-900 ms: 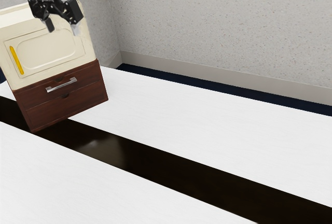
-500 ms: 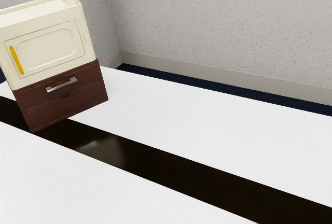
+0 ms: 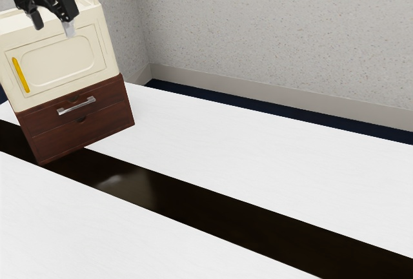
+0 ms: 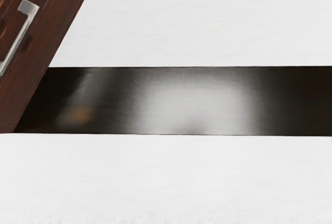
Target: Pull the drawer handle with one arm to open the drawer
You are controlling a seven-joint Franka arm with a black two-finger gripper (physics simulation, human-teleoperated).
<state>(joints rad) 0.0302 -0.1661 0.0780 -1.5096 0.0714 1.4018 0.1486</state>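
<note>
While a black gripper [image 3: 53, 24] hangs with its two fingers spread and nothing between them, the silver drawer handle [image 3: 76, 106] sits below it in the exterior view, well apart, on the dark-brown base of a cabinet [image 3: 61, 59]. The drawer [image 3: 45, 121] is closed, its front flush with the base. Above it, a yellow handle [image 3: 20, 75] marks the cream upper door. The cabinet stands on a white bench [image 3: 258, 150], partly over a glossy dark strip [image 3: 193, 195].
</note>
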